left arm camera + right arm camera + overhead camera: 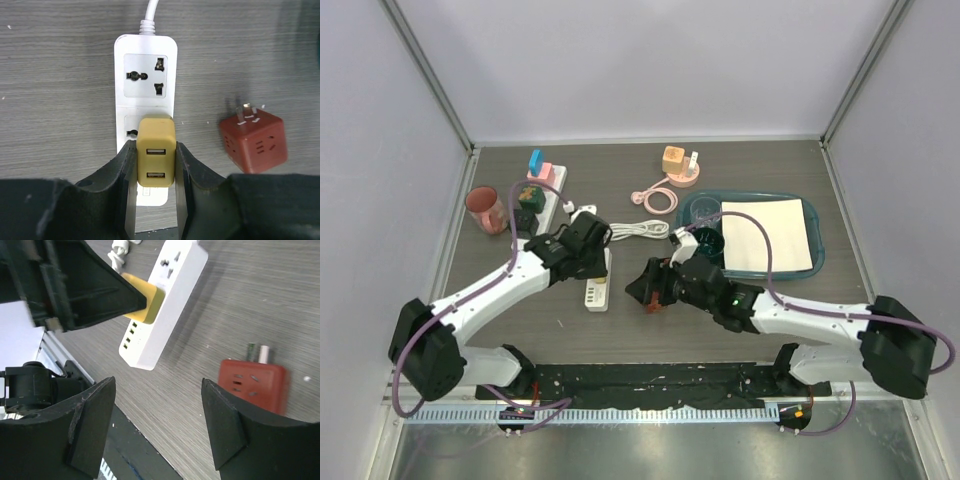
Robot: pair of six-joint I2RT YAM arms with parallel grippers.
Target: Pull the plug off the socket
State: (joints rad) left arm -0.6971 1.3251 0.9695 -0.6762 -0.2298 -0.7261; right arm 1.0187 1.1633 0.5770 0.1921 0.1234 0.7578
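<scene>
A yellow two-port USB plug (156,152) sits in the second socket of a white power strip (146,75) lying on the grey table. My left gripper (156,167) is shut on the plug, one finger on each side. The plug (147,305) and the strip (172,290) also show in the right wrist view. A red cube plug (252,142) lies loose on the table to the right of the strip, prongs up. My right gripper (157,420) is open and empty beside the red cube (252,382). In the top view the left gripper (588,252) is over the strip (597,292).
A second power strip (542,200) with coloured plugs lies at the back left beside a red cup (485,210). The white cord bundle (640,230) lies mid-table. A teal tray (705,205) with white paper stands to the right. A pink cable coil (660,200) and an orange block (675,160) lie behind.
</scene>
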